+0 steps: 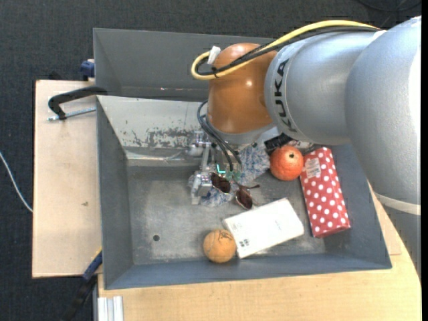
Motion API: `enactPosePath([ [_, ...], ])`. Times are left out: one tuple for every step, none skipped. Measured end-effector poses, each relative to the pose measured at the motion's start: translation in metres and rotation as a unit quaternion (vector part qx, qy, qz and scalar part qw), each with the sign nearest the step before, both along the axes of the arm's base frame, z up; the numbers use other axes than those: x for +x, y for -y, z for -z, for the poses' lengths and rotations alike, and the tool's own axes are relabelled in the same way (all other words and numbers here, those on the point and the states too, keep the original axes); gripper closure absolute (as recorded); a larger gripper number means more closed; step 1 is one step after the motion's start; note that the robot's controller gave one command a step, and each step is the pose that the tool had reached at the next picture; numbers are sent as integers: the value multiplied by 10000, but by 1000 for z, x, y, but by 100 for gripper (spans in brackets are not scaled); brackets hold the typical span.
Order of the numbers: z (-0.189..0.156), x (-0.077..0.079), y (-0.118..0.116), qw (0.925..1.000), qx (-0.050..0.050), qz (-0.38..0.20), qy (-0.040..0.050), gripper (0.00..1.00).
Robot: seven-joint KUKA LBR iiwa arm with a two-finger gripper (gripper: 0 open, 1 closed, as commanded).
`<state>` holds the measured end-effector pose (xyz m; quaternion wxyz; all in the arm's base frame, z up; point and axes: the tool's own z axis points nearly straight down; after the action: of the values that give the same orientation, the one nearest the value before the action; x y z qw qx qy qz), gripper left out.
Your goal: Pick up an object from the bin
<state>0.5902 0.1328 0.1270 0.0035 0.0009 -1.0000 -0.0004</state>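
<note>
Fairly bright, even light is falling from above onto the grey metal bin (160,212). Its far wall (154,122) is shining palest, carrying a streaky, mirror-like glare, while the near wall (234,271) is lying darker. The silver arm (334,85) is catching a broad soft highlight along its upper side, and the orange cover (237,95) is giving off a glossy gleam. Beneath them the gripper (204,179) is sitting in soft shade. The white box (264,227) is glowing brightest on the bin floor, and a small soft shadow is gathering under the tan ball (219,245). The carpet (40,25) around the bin is lying dark, taking little light.
</note>
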Motion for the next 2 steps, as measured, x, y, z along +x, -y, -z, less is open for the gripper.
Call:
enactPosePath([
  [-4, 1, 1, 10000, 3, 6, 32, 0],
  [12, 0, 32, 9999, 8, 162, 42, 0],
])
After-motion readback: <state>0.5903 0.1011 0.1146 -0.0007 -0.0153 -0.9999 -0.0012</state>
